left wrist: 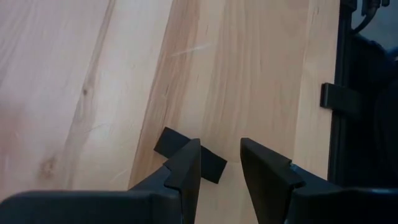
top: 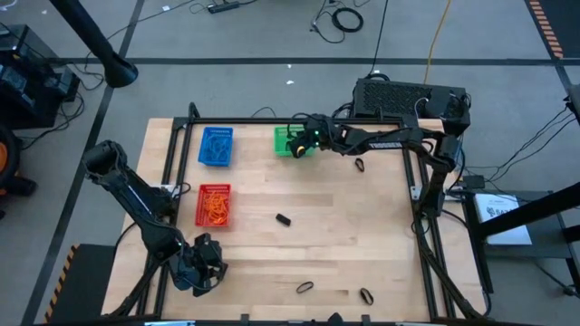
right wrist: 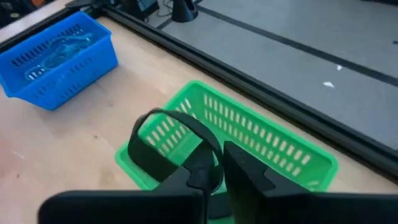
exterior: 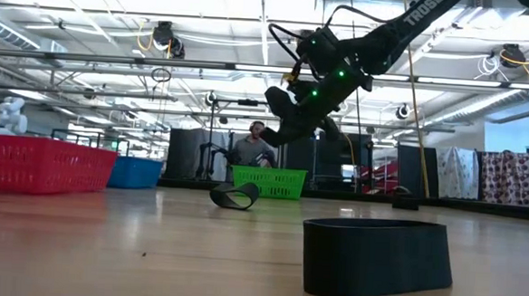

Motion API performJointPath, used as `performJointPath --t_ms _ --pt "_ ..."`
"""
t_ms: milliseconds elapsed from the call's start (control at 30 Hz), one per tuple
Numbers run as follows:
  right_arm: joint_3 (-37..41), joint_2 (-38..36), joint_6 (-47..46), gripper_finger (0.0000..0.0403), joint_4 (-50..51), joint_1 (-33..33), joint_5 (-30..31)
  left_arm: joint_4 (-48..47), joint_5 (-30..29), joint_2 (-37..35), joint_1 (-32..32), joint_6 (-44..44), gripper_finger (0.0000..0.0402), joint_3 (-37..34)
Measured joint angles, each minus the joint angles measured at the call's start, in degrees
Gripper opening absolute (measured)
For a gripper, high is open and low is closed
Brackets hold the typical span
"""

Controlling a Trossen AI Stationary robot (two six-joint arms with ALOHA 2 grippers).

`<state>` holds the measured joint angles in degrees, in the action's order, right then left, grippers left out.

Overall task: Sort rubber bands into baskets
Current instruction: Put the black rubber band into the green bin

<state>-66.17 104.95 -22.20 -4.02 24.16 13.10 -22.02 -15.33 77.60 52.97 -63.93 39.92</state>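
My right gripper [right wrist: 214, 171] hangs over the green basket [right wrist: 261, 143] at the table's far edge, shut on a black rubber band [right wrist: 163, 121]. In the high view this gripper [top: 299, 140] shows above the basket [top: 283, 142]. My left gripper [left wrist: 221, 171] waits open near the table's near left corner [top: 204, 270], with nothing between its fingers. A flat black piece [left wrist: 186, 149] lies on the wood just past one finger. The blue basket [top: 216, 145] holds blue bands. The red basket [top: 215, 205] holds orange ones. My right gripper pinches one stretch of the black band's loop [right wrist: 204, 154] between its two fingers. The fingers slant down from the table's right side. The rest of the loop stands out past the fingertips, lifted clear over the green basket's near rim.
Loose black bands lie on the wood at the far right [top: 360, 165], in the middle [top: 284, 219] and near the front edge [top: 304, 287] [top: 366, 296]. One of them looms large in the low view [exterior: 375, 253]. A person sits in the room behind the table [exterior: 255, 148].
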Motion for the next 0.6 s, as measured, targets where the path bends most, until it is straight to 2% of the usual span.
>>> performJointPath --t_ms 200,600 --pt "0.0 0.01 -1.45 0.0065 4.65 0.3 0.2 0.02 -0.32 0.0 0.0 0.27 0.0121 0.0" --pt "0.0 0.0 -2.44 0.014 7.61 2.14 -0.02 0.04 -1.02 0.0 0.0 0.33 0.0121 0.0"
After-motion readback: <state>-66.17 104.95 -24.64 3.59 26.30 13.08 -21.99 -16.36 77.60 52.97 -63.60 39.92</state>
